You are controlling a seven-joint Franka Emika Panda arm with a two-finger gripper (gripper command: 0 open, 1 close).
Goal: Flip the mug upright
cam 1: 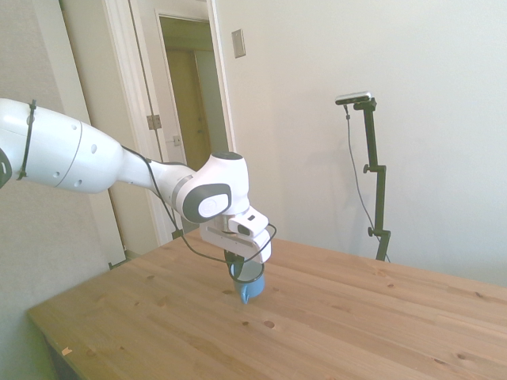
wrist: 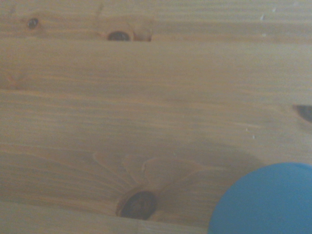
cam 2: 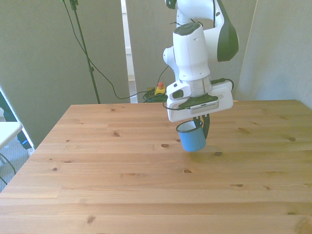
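Blue mug (cam 2: 191,138) hangs mouth-up, slightly tilted, just above the wooden counter (cam 2: 122,185) near its middle, pinched at the rim by the fingers (cam 2: 200,127) of the white arm (cam 2: 195,58). From the wrist view a blue curve of the mug (wrist: 265,202) shows over knotty planks.

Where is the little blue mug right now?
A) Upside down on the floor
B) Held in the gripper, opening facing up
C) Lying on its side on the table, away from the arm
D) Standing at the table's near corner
B: the mug hangs under the gripper, its fingers clamped on the rim, the white inside showing from above.
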